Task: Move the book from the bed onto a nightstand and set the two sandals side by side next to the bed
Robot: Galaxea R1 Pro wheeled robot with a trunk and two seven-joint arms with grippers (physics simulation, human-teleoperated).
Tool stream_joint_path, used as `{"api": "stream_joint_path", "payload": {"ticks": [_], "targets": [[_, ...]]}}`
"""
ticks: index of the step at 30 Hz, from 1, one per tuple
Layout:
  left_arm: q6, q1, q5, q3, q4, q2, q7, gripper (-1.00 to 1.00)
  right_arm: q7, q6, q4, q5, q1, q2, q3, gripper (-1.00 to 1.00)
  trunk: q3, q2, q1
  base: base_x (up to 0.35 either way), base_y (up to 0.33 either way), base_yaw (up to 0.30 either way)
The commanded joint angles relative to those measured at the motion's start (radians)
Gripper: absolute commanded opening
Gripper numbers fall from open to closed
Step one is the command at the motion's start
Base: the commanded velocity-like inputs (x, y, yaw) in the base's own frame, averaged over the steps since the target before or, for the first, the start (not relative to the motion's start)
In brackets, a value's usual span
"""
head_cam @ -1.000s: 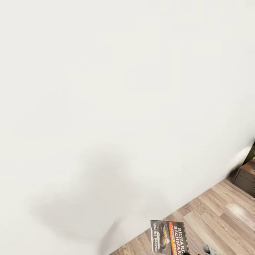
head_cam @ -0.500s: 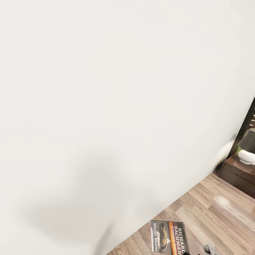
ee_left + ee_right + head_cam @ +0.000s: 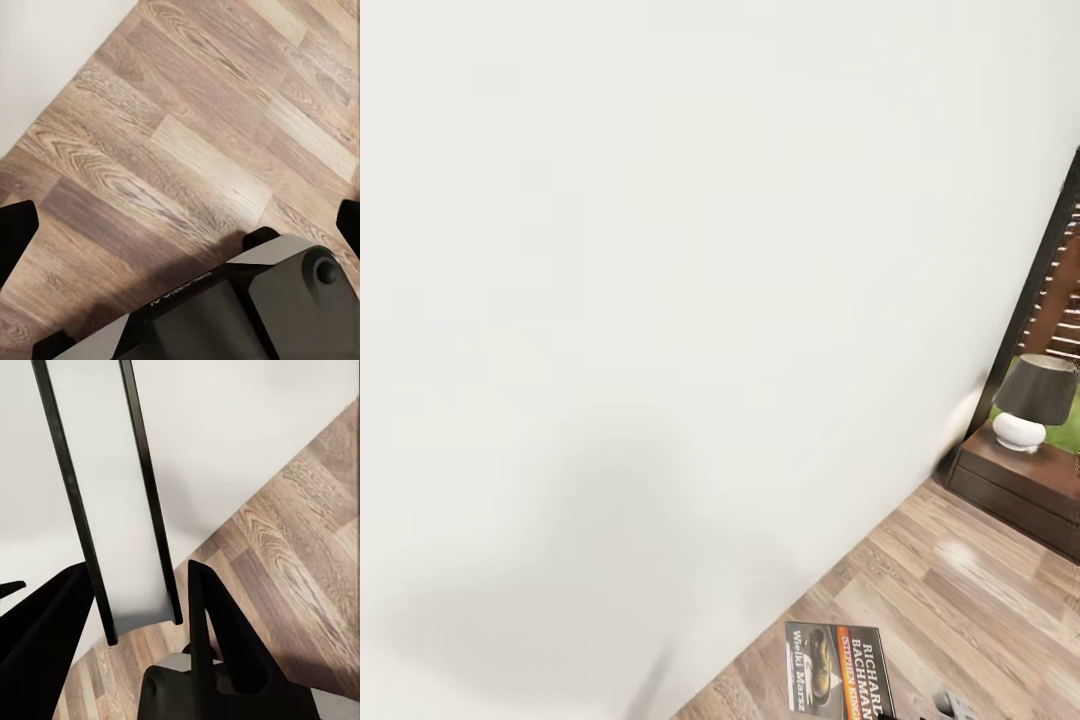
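**Q:** what are you even looking at right now?

**A:** mostly a big plain white wall (image 3: 660, 300), it takes up nearly my whole head view. Below it there's wood plank floor (image 3: 960, 600) running off to my right. Over at the far right edge there's a dark brown wooden cabinet (image 3: 1020, 485) against the wall, with a little lamp (image 3: 1032, 402) on top: white round base, dark shade. A dark vertical frame (image 3: 1032, 290) rises behind it.

**Q:** ok and the book?

**A:** the book (image 3: 838, 670) is at the bottom of my head view, cover facing the camera, orange band with white lettering down it. From my right wrist camera I see it edge-on (image 3: 127, 510), a pale slab with dark edges, standing up between my fingers (image 3: 217, 622). So my right gripper (image 3: 139, 607) is clamped on the book, carrying it above the floor, close to the wall.

**Q:** left arm doing anything?

**A:** nope. My left gripper (image 3: 180, 225) has its two black fingertips (image 3: 16, 229) spread wide apart with nothing between them, just floor underneath, plus a grey bit of my own body (image 3: 247, 307) below
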Motion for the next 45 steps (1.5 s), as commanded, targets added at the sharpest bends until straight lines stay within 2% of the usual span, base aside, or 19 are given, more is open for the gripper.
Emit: {"api": "stream_joint_path", "payload": {"ticks": [1, 45], "targets": [[-0.004, -0.001, 0.010, -0.008, 0.002, 0.000, -0.001, 1.00, 0.003, 0.008, 0.000, -0.009, -0.001, 0.000, 0.004, -1.00, -0.001, -0.001, 0.001, 0.026, 0.000, -0.181], [-0.006, -0.001, 0.010, -0.008, 0.002, 0.000, -0.001, 1.00, 0.003, 0.008, 0.000, -0.009, -0.001, 0.000, 0.004, -1.00, -0.001, -0.001, 0.001, 0.038, 0.000, -0.181]]}}
